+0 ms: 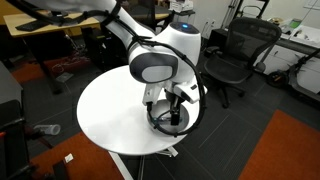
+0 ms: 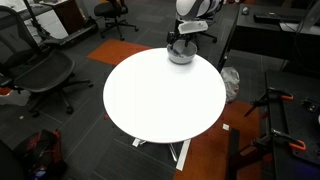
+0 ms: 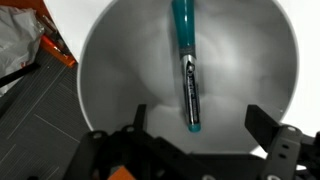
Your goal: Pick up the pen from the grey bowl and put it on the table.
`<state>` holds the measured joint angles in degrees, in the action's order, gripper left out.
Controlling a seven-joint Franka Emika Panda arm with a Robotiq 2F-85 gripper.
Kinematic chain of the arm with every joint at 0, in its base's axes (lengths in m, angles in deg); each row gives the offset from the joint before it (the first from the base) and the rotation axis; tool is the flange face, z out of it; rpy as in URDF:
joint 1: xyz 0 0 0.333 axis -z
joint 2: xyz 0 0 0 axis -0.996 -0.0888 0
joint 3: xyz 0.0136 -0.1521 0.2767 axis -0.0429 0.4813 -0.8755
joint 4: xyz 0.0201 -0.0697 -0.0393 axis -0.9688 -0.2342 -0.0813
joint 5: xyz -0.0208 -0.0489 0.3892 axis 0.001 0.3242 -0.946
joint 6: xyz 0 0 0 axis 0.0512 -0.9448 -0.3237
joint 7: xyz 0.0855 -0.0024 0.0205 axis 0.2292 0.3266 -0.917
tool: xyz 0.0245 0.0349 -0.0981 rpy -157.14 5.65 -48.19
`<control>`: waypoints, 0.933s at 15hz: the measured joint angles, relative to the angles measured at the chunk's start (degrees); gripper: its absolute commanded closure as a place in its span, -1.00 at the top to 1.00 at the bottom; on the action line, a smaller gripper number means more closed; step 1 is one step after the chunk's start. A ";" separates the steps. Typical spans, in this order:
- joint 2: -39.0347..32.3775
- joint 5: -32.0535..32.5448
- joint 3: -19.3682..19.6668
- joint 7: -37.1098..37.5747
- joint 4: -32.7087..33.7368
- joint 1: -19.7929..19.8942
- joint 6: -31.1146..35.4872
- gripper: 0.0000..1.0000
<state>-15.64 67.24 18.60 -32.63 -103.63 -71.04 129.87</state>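
Progress on the task, as far as you can judge?

Early, I'd say. Nothing is lifted yet. The pen [image 3: 187, 65] lies in the bottom of the grey bowl [image 3: 110, 70], and the grasp, the lift and the setting down on the table [image 2: 160, 100] are all left to do.

Where does the bowl stand?

Close to the table's edge on the side where the robot is, in both exterior views. Most of the white top towards the opposite edge is bare, so there looks to be room to lay the pen down.

And the gripper?

The gripper [image 3: 197, 118] hangs right over the bowl with its jaws spread wide. In the wrist view one of the fingers [image 3: 135, 125] shows on each side of the pen's lower end, and neither touches it. It holds nothing.

How does the pen lie?

Flat, as far as I can tell. Its long axis runs almost straight up and down the wrist picture, and the lower end leans a touch to the right. The thick teal section points to the top of that picture and runs out of it. The slim dark part, with a small teal tip, points down towards the gripper.

Is that good for a grasp?

I judge so. The fingers stand across the long axis, so closing would pinch the barrel from the sides. In the exterior views the pen is too small to make out.
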 measured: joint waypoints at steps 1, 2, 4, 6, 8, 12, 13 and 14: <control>-0.75 0.08 0.08 -0.28 0.84 0.01 -0.49 1.00; -1.51 0.25 0.17 -0.33 1.64 0.01 -0.98 1.00; -2.81 0.79 0.34 -0.33 2.94 0.01 -1.97 1.00; -3.99 1.37 0.61 -0.33 4.03 0.00 -2.82 0.50; -4.92 1.85 0.90 -0.33 4.79 -0.01 -3.18 0.32; -5.93 2.34 1.38 -0.33 5.95 -0.01 -3.81 -0.32; -6.03 2.38 1.46 -0.33 6.17 -0.01 -4.01 -0.45; -6.10 2.41 1.50 -0.33 6.36 -0.01 -4.12 -0.58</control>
<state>-21.74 69.65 20.10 -32.96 -97.27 -71.05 125.76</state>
